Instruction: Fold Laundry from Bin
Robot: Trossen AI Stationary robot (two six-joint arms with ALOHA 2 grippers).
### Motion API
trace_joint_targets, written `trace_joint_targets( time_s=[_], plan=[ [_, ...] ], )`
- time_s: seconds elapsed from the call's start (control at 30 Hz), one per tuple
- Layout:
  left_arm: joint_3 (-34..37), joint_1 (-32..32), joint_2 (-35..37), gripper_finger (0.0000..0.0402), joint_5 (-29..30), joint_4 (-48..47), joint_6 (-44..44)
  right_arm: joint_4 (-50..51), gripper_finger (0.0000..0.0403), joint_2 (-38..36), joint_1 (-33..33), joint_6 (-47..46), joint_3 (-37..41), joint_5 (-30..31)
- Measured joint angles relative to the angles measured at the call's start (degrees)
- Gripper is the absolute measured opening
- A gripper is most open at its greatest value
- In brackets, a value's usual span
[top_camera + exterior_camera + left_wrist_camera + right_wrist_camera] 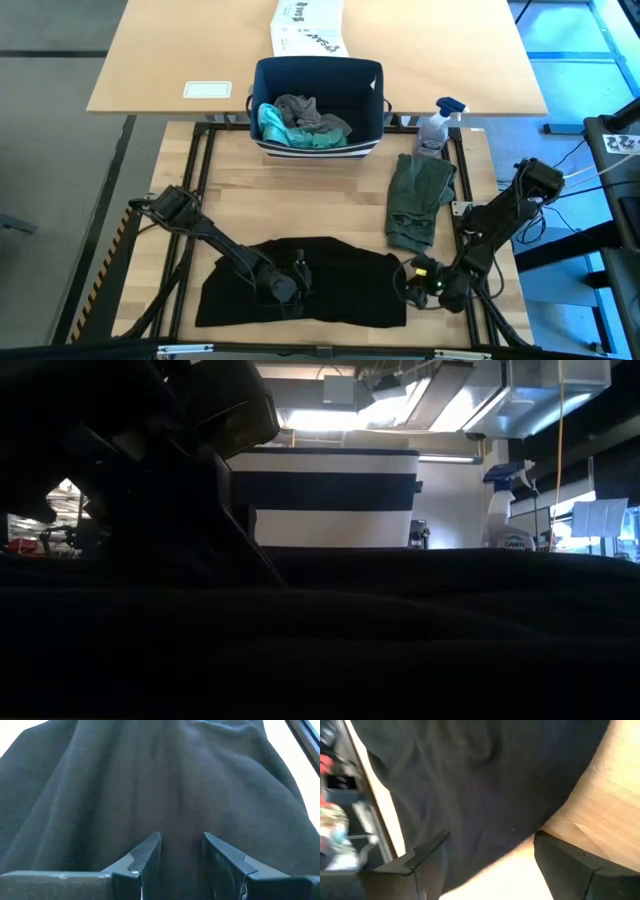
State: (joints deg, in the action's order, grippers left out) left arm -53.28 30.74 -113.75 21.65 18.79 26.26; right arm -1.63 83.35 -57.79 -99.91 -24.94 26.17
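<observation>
A large black T-shirt (345, 290) lies spread flat along the table's near edge. My left gripper (300, 278) hovers low over its middle, slanting down, fingers open (182, 845) with the black cloth (150, 780) beneath them. My right gripper (408, 280) stands wide open (490, 845) at the shirt's right edge (535, 827), one finger over cloth and one over bare wood (605, 795). A folded olive-green piece (420, 200) lies at the right. The navy bin (318, 75) at the far side holds teal (275, 125) and grey (305, 110) laundry. My left gripper's open fingertips (147, 852) stand right at the black T-shirt's middle, coming slanting from above; I cannot tell whether they touch the cloth. My right gripper's open fingers (420, 865) straddle the shirt's right edge; I cannot tell whether they touch it either.
A spray bottle (437, 125) stands right of the bin, just beyond the olive piece. A white printed box (305, 28) lies on the table behind the bin. Bare wood (300, 200) shows between the bin and the black shirt. In the low view the striped bin (330, 500) rises beyond the dark cloth (400, 640).
</observation>
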Motion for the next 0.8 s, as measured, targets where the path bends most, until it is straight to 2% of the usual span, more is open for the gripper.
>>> trace_joint_targets(
  time_s=[0.2,0.37,0.5,0.6,0.8],
  plan=[
    [0.0,-0.4,-0.1,0.0141,0.1,-0.4,-0.2,-5.4,0.0289,0.5,1.8,-1.7,2.4,2.6],
    [0.0,-0.6,-0.1,0.0141,0.2,-0.4,-1.4,-9.7,0.0278,4.0,3.9,-1.6,2.3,3.1],
    [0.0,-0.9,-0.1,0.0141,0.3,-0.3,-1.4,-15.7,0.0265,7.8,4.9,0.1,2.2,5.3],
    [0.0,-1.0,-0.1,0.0141,0.3,-0.4,-1.4,-17.7,0.0252,9.3,5.4,0.3,1.4,9.2],
    [0.0,-1.1,-0.1,0.0141,0.4,-0.2,-2.5,-17.2,0.0219,12.2,8.8,8.2,-2.1,7.7]
  ],
)
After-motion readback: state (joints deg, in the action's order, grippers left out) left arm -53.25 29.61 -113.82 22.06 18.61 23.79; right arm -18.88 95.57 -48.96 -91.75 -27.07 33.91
